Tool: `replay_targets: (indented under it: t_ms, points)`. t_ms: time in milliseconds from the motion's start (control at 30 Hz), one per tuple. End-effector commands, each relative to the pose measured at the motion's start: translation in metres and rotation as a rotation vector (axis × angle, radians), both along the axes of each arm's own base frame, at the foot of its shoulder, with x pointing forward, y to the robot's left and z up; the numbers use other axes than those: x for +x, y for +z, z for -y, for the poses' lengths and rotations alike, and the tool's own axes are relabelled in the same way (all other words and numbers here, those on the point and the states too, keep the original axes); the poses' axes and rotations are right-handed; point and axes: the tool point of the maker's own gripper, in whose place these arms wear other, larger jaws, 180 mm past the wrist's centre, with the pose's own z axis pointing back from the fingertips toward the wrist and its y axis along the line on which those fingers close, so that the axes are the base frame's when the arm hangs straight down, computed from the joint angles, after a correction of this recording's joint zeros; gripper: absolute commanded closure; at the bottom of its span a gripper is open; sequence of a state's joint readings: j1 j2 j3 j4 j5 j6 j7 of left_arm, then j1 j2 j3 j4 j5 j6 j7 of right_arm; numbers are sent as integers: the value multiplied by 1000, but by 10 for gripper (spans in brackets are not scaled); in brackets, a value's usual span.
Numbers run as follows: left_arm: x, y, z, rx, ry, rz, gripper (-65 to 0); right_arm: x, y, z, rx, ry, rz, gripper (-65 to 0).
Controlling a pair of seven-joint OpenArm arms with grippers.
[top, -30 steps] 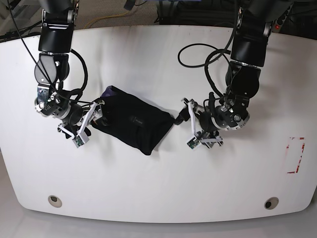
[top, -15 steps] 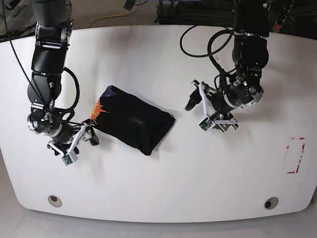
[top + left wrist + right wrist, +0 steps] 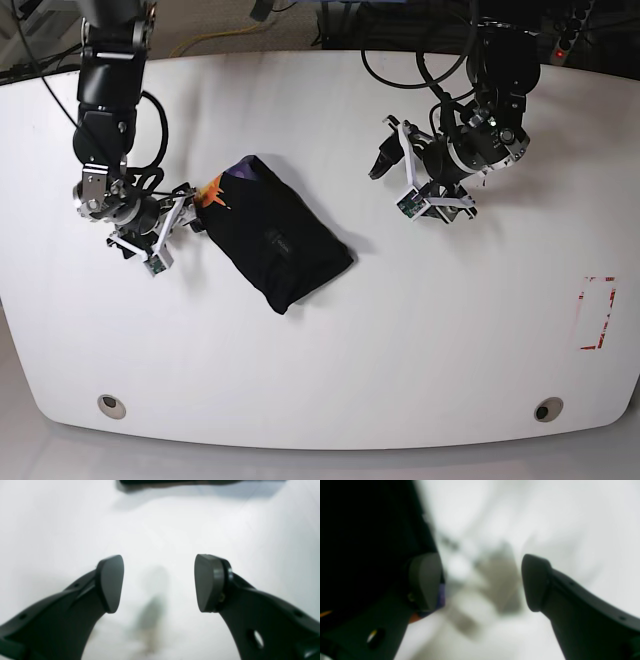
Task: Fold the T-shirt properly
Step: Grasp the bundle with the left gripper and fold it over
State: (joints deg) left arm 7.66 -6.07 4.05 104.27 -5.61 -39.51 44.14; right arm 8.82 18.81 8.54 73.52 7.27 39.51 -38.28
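The T-shirt [image 3: 278,238] lies on the white table [image 3: 330,370] as a black folded bundle, slanting from upper left to lower right. Its orange and purple print [image 3: 213,193] shows at the upper left corner. My right gripper [image 3: 183,218] is open right at that print corner. In the right wrist view the black cloth [image 3: 370,530] fills the left side behind one finger [image 3: 426,580], and only bare table lies between the fingers. My left gripper [image 3: 392,172] is open over bare table, well off to the right of the shirt, with nothing between its fingers [image 3: 110,582].
A red rectangular mark [image 3: 597,312] is near the table's right edge. Two round holes [image 3: 111,405] [image 3: 546,409] sit by the front edge. Cables hang off both arms at the back. A dark strip [image 3: 175,481] crosses the top of the left wrist view.
The shirt bundle has turned to a steeper slant. My left gripper has pulled back up and away from the shirt's right end. My right gripper swung out, then returned to the print corner.
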Motion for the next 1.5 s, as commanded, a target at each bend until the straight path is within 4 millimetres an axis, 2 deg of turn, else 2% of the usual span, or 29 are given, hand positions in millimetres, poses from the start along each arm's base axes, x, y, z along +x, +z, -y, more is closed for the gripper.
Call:
replay_targets:
  t_ms: [0, 167, 433, 500, 567, 733, 833, 933, 1133, 1300, 1467]
  points:
    - [7, 20, 2, -26, -2, 65, -410, 0, 22, -20, -2, 46, 62, -480]
    - [10, 34, -4, -28, 16, 106, -411, -29, 26, -65, 37, 89, 61, -480]
    - [18, 43, 3, -33, 9, 134, -413, -50, 40, -138, 39, 251, 48, -480]
    - [21, 44, 8, -22, -6, 132, -413, -51, 48, -149, 47, 269, 71, -480]
    - [28, 49, 12, -21, 0, 140, -413, -49, 53, -148, 46, 261, 85, -480]
    - [59, 73, 20, -100, 133, 175, -417, -39, 58, -119, 34, 174, 104, -480]
    - [72, 68, 34, -148, 172, 140, -469, -37, 59, -92, 5, 127, 105, -480]
    - [85, 64, 43, -173, 195, 118, -494, -37, 58, -78, -14, 106, 103, -480]
    - [91, 37, 81, -240, 162, 76, -494, -35, 62, -50, -35, 36, 111, -480]
    - [95, 10, 102, -275, 168, 26, -496, -36, 58, -45, -33, 21, 98, -480]
    - [90, -44, 101, -268, 193, -74, -494, -36, 58, -45, -33, 20, 98, -480]
